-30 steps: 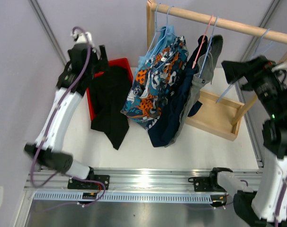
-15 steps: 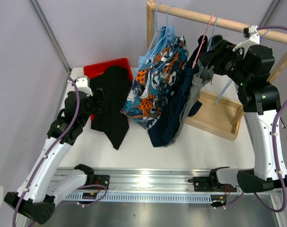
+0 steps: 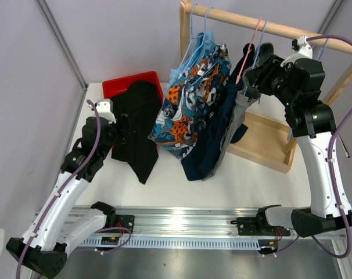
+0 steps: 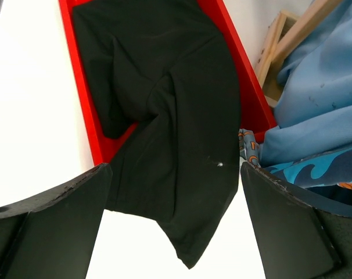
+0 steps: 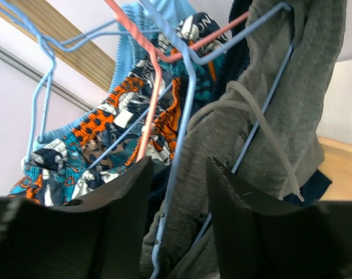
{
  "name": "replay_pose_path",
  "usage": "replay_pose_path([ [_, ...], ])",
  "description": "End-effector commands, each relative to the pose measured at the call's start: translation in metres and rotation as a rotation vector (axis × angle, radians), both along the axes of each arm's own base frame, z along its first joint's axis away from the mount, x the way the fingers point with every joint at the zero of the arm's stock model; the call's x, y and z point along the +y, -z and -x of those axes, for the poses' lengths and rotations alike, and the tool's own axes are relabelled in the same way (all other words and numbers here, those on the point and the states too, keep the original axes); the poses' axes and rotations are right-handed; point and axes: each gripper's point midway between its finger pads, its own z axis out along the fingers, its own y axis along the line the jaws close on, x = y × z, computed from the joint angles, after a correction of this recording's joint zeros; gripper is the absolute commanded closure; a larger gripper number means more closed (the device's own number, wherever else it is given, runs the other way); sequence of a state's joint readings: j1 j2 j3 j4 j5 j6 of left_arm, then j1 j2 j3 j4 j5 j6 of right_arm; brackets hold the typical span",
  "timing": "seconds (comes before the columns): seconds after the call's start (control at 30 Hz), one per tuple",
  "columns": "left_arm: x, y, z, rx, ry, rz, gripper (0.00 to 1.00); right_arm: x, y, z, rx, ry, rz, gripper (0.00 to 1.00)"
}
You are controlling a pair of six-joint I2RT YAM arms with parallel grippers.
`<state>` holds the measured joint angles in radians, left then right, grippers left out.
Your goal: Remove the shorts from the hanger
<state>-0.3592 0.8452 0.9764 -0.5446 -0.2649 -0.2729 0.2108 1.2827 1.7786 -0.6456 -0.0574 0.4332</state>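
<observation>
While the right gripper [image 5: 179,165] reaches up among the hanging clothes, its two fingers stand partway apart. The grey shorts [image 5: 245,128] and a blue wire hanger [image 5: 187,64] sit between them, and whether they pinch the cloth cannot be told. Just beside the grey pair hang navy shorts [image 3: 214,139], then orange, blue and white patterned shorts [image 3: 190,99] with light blue shorts [image 3: 193,52] behind. All of them hang from a wooden rail [image 3: 280,29]. Across the white table [image 3: 251,180], the left gripper [image 4: 173,174] holds nothing, its jaws spread wide. It hovers over black shorts [image 4: 164,104], which lie partly in a red tray [image 4: 83,99] and spill over its near edge.
</observation>
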Motion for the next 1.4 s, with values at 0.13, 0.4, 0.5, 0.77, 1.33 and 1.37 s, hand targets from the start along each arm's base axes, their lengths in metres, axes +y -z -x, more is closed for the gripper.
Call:
replay_pose_path([
  [0.13, -0.009, -0.006, -0.003, -0.036, 0.032, 0.035, 0.01, 0.003, -0.015, -0.007, -0.066, 0.009, -0.016, 0.62],
  [0.4, -0.009, -0.001, -0.003, -0.02, 0.033, 0.027, 0.01, 0.008, -0.01, -0.015, -0.06, 0.003, -0.018, 0.7],
  [0.5, -0.009, -0.002, -0.004, -0.024, 0.033, 0.028, 0.01, 0.008, -0.008, -0.016, -0.058, 0.002, -0.019, 0.72],
  [0.77, -0.016, -0.009, -0.003, -0.051, 0.08, 0.037, 0.01, 0.003, -0.01, -0.013, -0.065, 0.027, -0.008, 1.0],
  [1.33, -0.244, -0.205, 0.115, -0.401, 0.863, 0.17, 0.01, -0.056, -0.134, 0.08, -0.329, 0.224, -0.037, 1.0],
  [1.37, -0.257, -0.206, 0.122, -0.402, 0.914, 0.188, 0.01, -0.055, -0.133, 0.082, -0.325, 0.219, -0.055, 1.0],
])
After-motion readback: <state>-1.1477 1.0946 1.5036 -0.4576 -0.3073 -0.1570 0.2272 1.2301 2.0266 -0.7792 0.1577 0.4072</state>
